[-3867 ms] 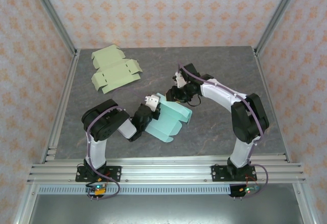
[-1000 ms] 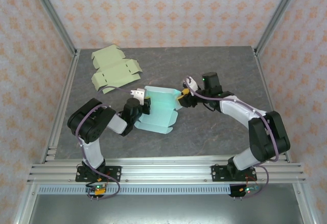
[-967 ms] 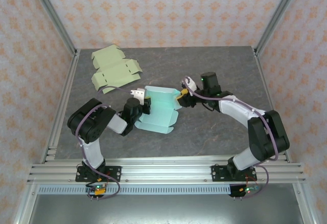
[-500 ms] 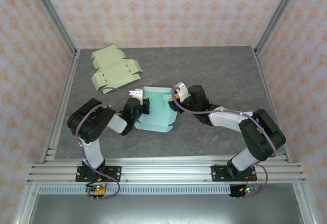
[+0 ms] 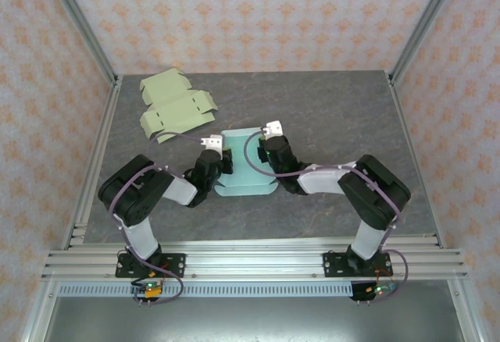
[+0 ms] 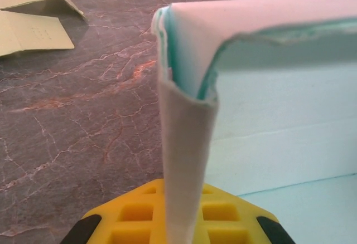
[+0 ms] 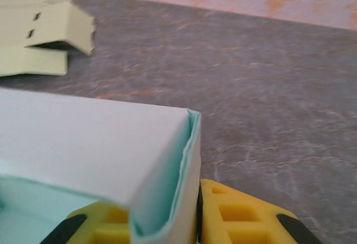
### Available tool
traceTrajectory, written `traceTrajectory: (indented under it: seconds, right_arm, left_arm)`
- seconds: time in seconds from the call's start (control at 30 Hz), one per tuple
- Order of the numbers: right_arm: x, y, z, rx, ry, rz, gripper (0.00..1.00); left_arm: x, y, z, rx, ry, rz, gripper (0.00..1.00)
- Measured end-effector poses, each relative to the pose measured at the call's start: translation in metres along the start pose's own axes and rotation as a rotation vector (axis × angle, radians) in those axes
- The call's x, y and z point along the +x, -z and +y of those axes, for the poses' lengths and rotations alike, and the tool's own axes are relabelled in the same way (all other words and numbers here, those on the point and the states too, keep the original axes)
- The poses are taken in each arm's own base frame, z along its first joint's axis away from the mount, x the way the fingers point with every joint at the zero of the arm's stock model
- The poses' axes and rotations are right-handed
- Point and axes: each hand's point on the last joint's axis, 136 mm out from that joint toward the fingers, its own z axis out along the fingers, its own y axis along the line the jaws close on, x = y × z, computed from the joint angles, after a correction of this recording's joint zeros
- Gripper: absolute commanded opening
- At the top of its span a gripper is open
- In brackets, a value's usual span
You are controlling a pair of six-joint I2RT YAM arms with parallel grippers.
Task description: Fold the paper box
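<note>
The teal paper box sits mid-table with its side walls folded up. My left gripper is shut on its left wall. In the left wrist view that white-backed wall rises straight out from between the yellow fingers, with the teal inside to the right. My right gripper is at the box's right wall. There the doubled corner wall stands between the yellow fingers, which are closing on it.
Pale green flat box blanks lie at the far left of the table, also seen as blanks and blanks from the wrists. Bare grey tabletop spreads right of the box. Metal frame posts border the table.
My right gripper turned at the box's right wall and is closing on it. The box squared up and shifted slightly. The left grip stayed.
</note>
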Motion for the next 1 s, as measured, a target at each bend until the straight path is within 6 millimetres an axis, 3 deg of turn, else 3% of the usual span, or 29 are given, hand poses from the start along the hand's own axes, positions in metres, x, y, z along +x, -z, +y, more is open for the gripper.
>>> traceTrajectory:
  seconds: [0.13,0.3,0.5,0.57,0.6,0.67,0.8,1.0]
  right_arm:
    - [-0.006,0.002,-0.003,0.135,-0.036,-0.027,0.15]
    - [-0.003,0.006,-0.016,0.272,-0.069,-0.018,0.05]
    - [0.007,0.008,-0.018,0.283,-0.137,0.003,0.05]
    - [0.011,0.005,-0.014,0.249,-0.143,0.022,0.13]
    - [0.013,0.003,-0.012,0.226,-0.146,0.033,0.31]
    - [0.012,0.001,-0.009,0.196,-0.169,0.038,0.46]
    - [0.010,-0.005,-0.012,0.143,-0.210,0.045,0.45]
    - [0.001,0.016,-0.014,-0.034,-0.254,0.054,0.58]
  left_arm:
    - [-0.006,0.001,-0.001,-0.022,0.008,-0.008,0.00]
    - [-0.012,0.005,-0.009,-0.033,0.001,-0.017,0.00]
    - [-0.010,0.006,-0.010,-0.053,-0.013,0.011,0.00]
    - [-0.007,0.007,-0.006,-0.071,-0.019,0.026,0.00]
    - [-0.005,0.007,-0.004,-0.083,-0.017,0.034,0.00]
    - [-0.004,0.009,-0.001,-0.099,-0.009,0.043,0.00]
    - [-0.006,0.012,0.004,-0.130,0.005,0.044,0.00]
    - [-0.015,0.015,0.000,-0.136,0.004,0.036,0.00]
